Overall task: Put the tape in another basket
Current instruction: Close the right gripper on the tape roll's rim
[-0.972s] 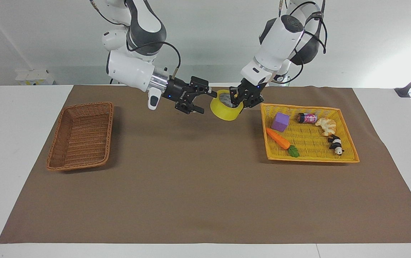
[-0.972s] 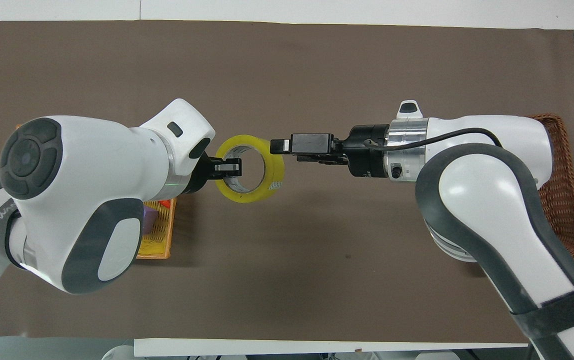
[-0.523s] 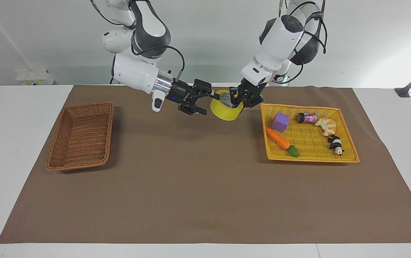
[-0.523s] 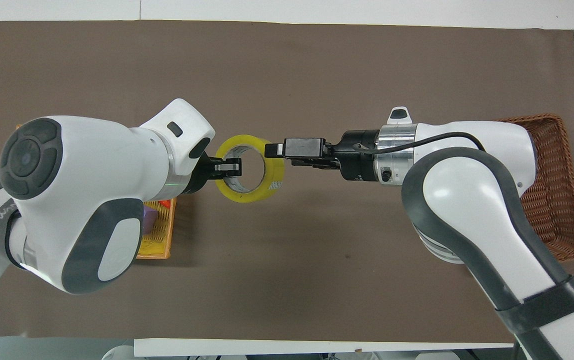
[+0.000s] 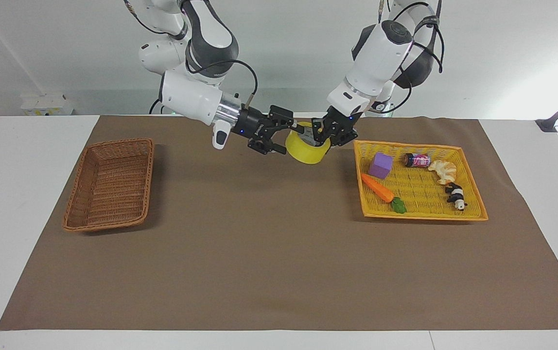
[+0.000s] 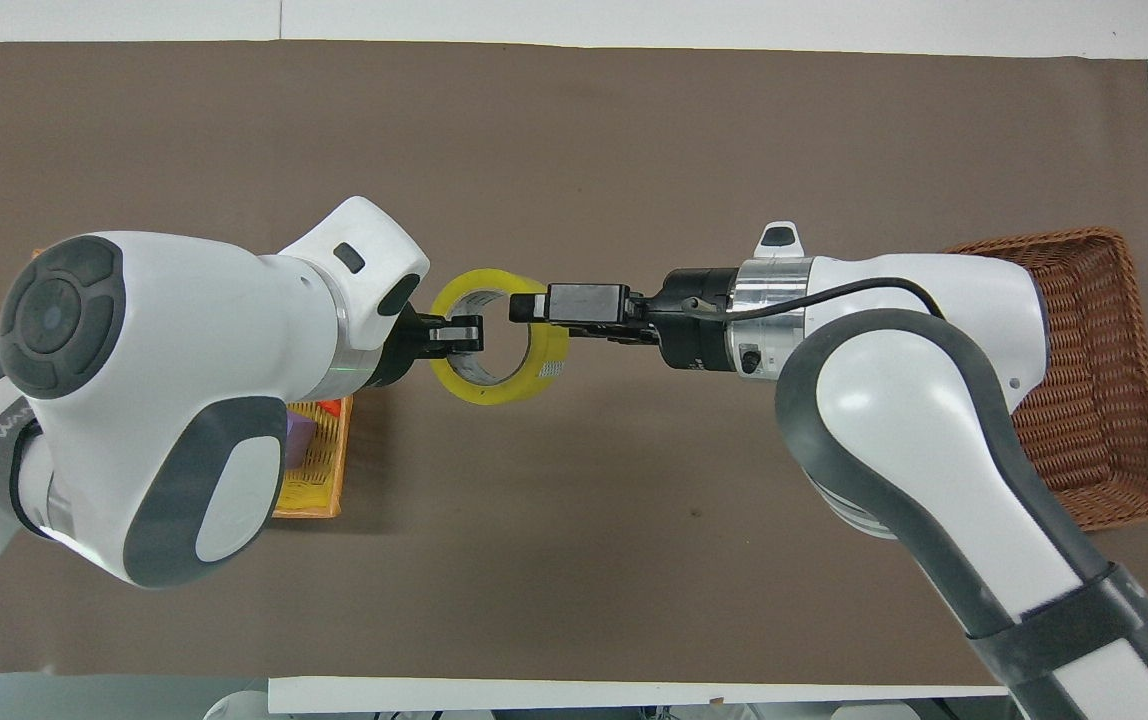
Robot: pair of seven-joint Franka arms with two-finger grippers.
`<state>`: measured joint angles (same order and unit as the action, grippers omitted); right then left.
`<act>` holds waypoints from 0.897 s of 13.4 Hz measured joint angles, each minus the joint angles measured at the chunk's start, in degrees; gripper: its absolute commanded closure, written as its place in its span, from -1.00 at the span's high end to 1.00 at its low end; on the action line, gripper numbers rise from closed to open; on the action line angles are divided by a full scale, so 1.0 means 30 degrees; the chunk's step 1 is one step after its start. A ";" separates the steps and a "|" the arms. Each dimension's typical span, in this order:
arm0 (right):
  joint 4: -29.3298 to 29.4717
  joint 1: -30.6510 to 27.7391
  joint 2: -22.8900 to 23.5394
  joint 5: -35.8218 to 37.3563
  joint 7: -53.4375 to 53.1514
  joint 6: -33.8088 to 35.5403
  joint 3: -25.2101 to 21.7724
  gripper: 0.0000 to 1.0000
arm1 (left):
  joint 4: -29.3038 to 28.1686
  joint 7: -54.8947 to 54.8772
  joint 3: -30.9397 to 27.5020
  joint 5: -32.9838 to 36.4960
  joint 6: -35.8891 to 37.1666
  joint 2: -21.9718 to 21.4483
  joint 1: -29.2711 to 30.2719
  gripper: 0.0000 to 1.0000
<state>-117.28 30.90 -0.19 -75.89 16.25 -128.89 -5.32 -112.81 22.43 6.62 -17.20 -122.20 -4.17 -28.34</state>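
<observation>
The tape (image 5: 306, 153), a yellow roll with a white inner core, hangs in the air over the brown mat between the two baskets. My left gripper (image 5: 326, 134) is shut on the roll's wall at the side toward the yellow tray; it also shows in the overhead view (image 6: 462, 335). My right gripper (image 5: 287, 140) is open, with one finger above and one below the roll's wall on the side toward the brown basket. The overhead view shows its upper finger (image 6: 528, 306) reaching over the tape (image 6: 546, 352). The brown wicker basket (image 5: 109, 184) lies empty at the right arm's end of the table (image 6: 1104, 400).
A flat yellow woven tray (image 5: 420, 216) at the left arm's end holds a purple block (image 5: 381, 165), a carrot (image 5: 378, 188), a small can (image 5: 417, 159), a pastry-like toy (image 5: 443, 170) and a panda figure (image 5: 455, 195). A brown mat (image 5: 259, 253) covers the table.
My right arm has moved toward the left arm's end, bringing its open fingers from beside the tape to around the roll's wall. The left gripper and the tape stayed in place.
</observation>
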 measured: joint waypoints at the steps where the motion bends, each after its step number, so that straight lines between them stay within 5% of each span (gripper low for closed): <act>1: -0.0043 0.0019 0.0001 0.0000 0.0000 -0.0003 -0.0002 0.99 | 0.0000 0.0005 0.0000 0.0000 0.0000 0.0000 0.0000 -1.00; 7: -0.0169 0.0249 0.0001 -0.0001 0.0000 -0.0264 -0.0007 0.72 | -0.0001 0.0015 -0.0001 0.0000 0.0000 0.0000 0.0000 -1.00; 8: -0.0175 0.0249 0.0001 -0.0001 0.0000 -0.0264 -0.0015 0.50 | -0.0001 0.0016 -0.0001 0.0000 0.0000 0.0000 0.0000 -1.00; 10: -0.0180 0.0249 0.0001 -0.0001 0.0001 -0.0265 -0.0028 -0.54 | -0.0001 0.0025 -0.0002 0.0000 0.0000 0.0000 0.0000 -0.99; 12: -0.0195 0.0257 -0.0001 -0.0012 0.0084 -0.0271 -0.0034 -1.00 | -0.0002 0.0040 -0.0009 -0.0035 0.0003 0.0003 0.0001 -0.99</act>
<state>-117.87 31.67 -0.19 -75.92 16.50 -129.71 -5.42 -112.82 22.55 6.59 -17.31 -122.19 -4.16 -28.34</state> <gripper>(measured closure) 0.445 0.784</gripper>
